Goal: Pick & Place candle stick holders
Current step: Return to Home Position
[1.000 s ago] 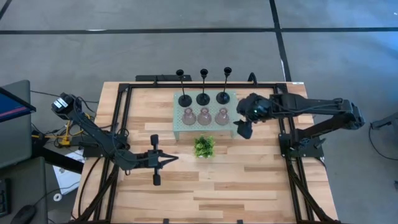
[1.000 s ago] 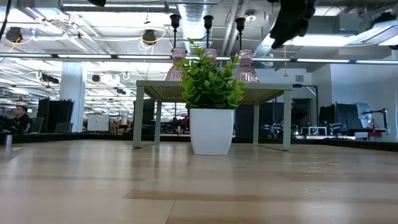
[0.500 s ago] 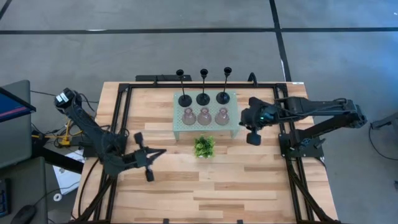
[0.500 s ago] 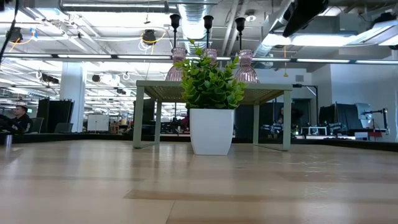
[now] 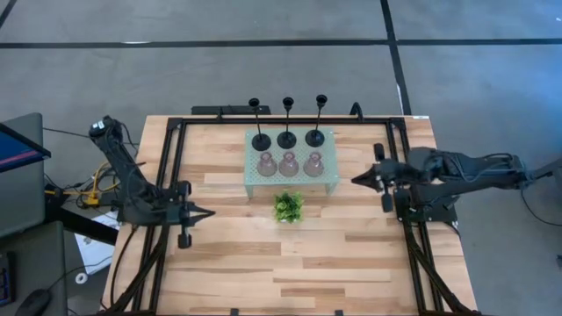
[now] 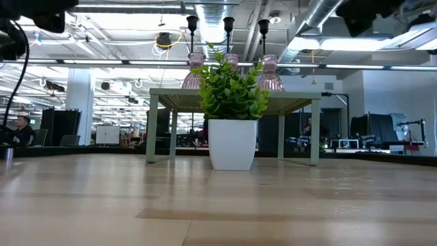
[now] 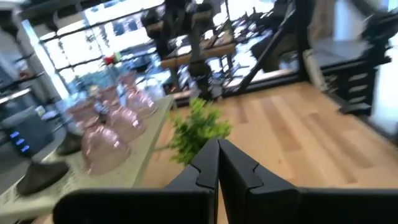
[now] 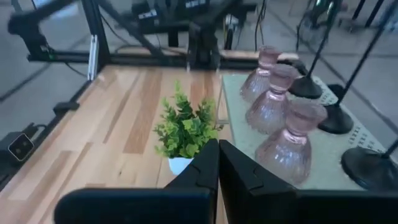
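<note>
At the frame's centre, six candle holders (image 5: 288, 163) stand on the green shelf (image 5: 263, 181). The left tool (image 5: 207, 213) and right tool (image 5: 356, 181) flank it, clenched on nothing and apparently homing; only parking remains.

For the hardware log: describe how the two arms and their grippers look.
The left arm and the right arm are both black, built of slim links with thicker joints. The left gripper and the right gripper each have a straight crossbar and two dark, angular fingers that taper to a point. No markings can be made out.
</note>
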You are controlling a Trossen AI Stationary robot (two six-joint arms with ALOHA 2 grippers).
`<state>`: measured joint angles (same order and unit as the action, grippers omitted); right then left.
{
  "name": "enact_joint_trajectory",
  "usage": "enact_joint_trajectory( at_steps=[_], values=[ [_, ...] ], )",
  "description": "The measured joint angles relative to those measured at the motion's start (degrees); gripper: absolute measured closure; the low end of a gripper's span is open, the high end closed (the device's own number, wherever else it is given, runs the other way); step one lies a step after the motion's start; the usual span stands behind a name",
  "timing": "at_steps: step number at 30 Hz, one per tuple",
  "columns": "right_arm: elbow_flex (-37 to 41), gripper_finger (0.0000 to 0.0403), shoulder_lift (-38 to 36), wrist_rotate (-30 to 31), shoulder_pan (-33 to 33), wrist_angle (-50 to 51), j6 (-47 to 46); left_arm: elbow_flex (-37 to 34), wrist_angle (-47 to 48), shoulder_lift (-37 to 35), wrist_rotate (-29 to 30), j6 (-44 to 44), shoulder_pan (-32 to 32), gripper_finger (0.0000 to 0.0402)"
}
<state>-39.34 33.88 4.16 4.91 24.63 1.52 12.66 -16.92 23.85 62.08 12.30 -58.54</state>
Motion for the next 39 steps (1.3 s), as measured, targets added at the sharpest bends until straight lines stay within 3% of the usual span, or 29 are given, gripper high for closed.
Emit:
enact_joint_trajectory(
  at_steps=[5,18,26,39],
  values=[
    [6.3,0.0402,-11.5,0.2,0.0,-2.4,-1.1,-0.3,-0.5,-3.5,-5.2,3.9,0.0,0.0397],
    [14.8,0.0403,-33.4,2.3,0.0,-3.0,-0.9,-0.3,-1.0,-3.6,-6.2,6.4,0.0,0.0397],
    [19.0,0.0403,-32.7,3.4,0.0,-4.0,-1.4,-0.3,-1.2,-3.6,-6.2,6.4,0.0,0.0397],
    [32.3,0.0403,-33.7,3.7,0.0,-18.9,-0.2,-0.3,-1.6,-3.6,-6.2,5.5,0.0,0.0397]
  ],
)
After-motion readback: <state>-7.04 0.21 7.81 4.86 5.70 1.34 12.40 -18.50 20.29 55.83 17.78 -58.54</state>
